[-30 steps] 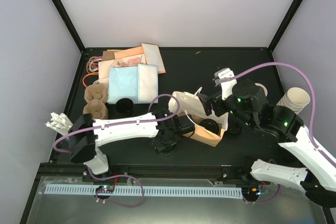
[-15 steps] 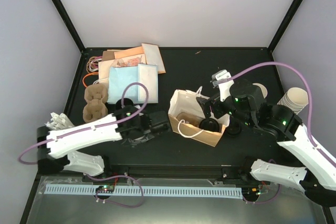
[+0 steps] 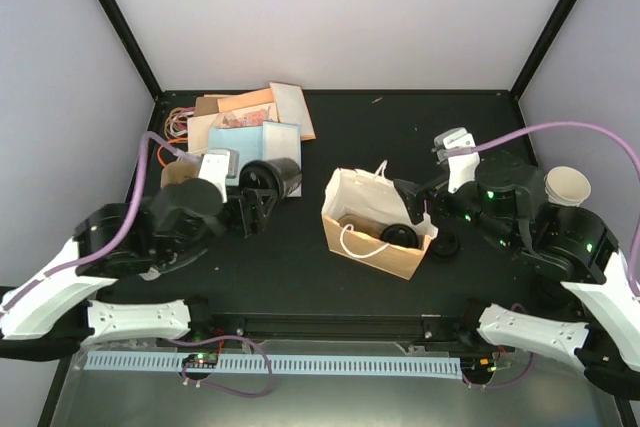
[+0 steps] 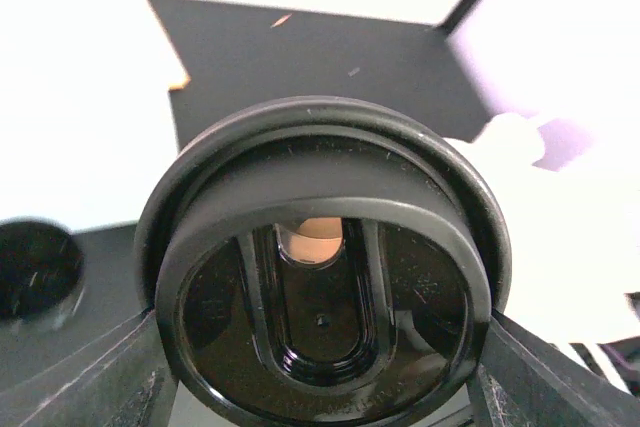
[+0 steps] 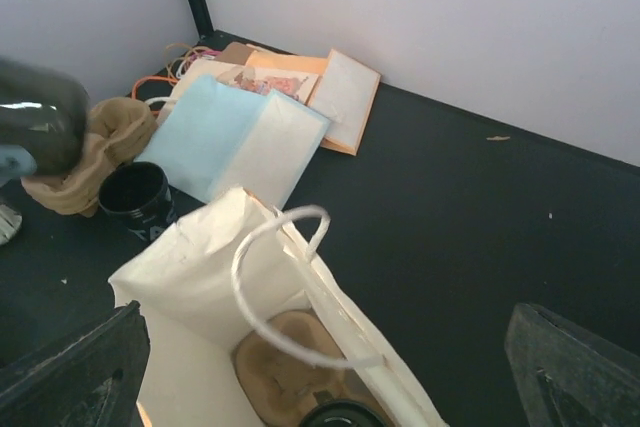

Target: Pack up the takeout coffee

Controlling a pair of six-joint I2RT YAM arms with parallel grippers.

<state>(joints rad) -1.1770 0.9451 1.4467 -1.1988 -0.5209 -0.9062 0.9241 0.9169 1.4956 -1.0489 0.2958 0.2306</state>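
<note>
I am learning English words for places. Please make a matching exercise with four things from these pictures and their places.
Things: 1 white paper bag with loop handles; 2 round black plastic lid; 3 pale blue paper sheet; 4 cream paper cup.
Places: A back left of the black table; B in the left gripper; C at the far right; D standing open, mid-table.
Pairs: 1-D; 2-B; 3-A; 4-C.

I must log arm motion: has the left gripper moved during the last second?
Yes. The left gripper, holding a lidded cup, went left, from beside the bag to near the blue sheet.
</note>
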